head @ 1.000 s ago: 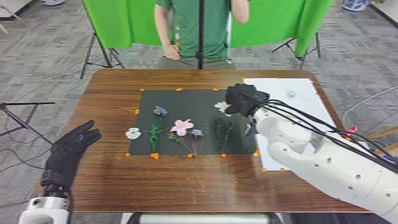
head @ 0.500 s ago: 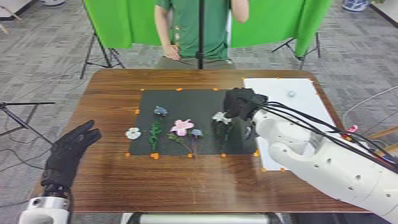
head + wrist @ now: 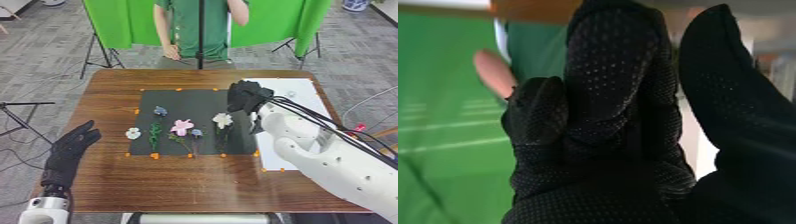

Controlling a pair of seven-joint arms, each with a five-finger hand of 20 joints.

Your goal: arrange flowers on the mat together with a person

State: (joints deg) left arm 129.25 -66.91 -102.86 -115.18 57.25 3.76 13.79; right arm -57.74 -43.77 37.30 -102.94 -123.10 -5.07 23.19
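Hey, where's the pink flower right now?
In the head view, the pink flower lies on the black mat, left of the white flower on that mat and right beside a small blue one.

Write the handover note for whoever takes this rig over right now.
Right hand: partly closed, at the mat's far right corner.
Left hand: open, left of the mat.
On the mat: pink flower, blue flower far left, second blue flower beside the pink, white flower on the right. Another white flower at its left edge.
Done: these are laid out.
Left: perhaps the small pale item on the white sheet.
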